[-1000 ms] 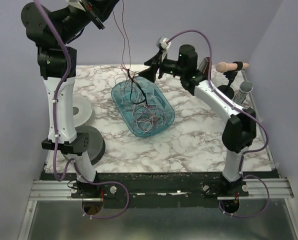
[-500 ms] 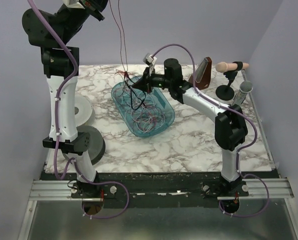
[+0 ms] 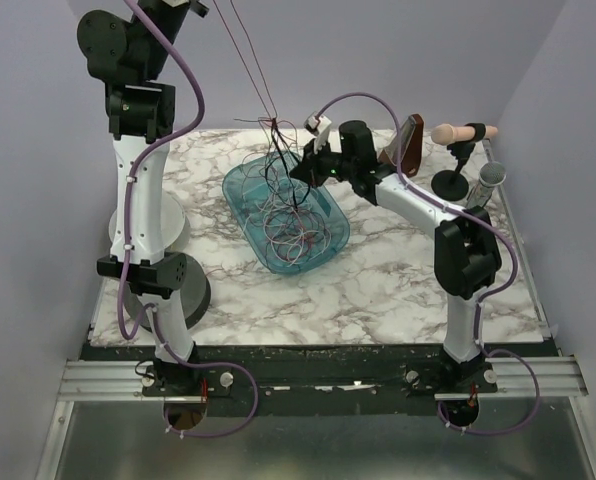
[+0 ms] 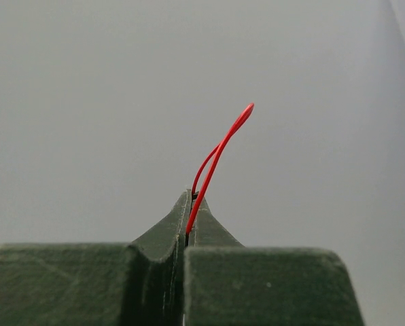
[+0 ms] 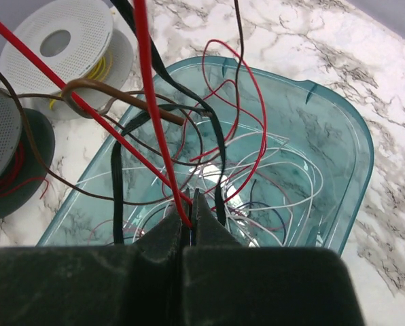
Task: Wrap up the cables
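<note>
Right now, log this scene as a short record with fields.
left jaws: shut on a red loop, high above the table
right jaws: shut on a red strand over the tub
cables: tangled loops, mostly in the tub
tub: clear teal, on the marble table
spools: white spool and dark spool, table's left side

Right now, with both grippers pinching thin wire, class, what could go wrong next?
One: the left gripper pinches just a thin red wire; under tension it may slip out. Two: the cables in the tub lie tangled, so pulling could tighten knots or drag the tub. Three: the right gripper sits among crossing cables and may snag more.
</note>
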Available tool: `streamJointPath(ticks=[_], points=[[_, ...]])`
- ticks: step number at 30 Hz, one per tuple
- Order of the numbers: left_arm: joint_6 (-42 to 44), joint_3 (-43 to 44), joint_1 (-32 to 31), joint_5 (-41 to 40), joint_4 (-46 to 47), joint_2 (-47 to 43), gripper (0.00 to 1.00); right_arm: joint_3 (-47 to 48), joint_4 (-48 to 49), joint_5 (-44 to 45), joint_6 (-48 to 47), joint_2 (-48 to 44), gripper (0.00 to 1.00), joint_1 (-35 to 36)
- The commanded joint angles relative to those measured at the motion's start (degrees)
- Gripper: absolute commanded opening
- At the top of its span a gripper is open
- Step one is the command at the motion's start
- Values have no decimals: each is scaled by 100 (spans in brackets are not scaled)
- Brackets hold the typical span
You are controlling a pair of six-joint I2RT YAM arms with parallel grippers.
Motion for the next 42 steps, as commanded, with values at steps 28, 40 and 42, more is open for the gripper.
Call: streamJointPath(ticks=[28, 40, 42], points=[[692, -946, -183, 533, -1189, -846, 0, 94, -756, 896, -181, -2142, 79, 870], [630, -964, -280, 462, -899, -767, 0, 586, -729, 3199, 701, -1044, 78, 1399], [578, -964, -280, 480, -873, -767, 0, 708, -764, 3281, 533, -886, 78, 1364]])
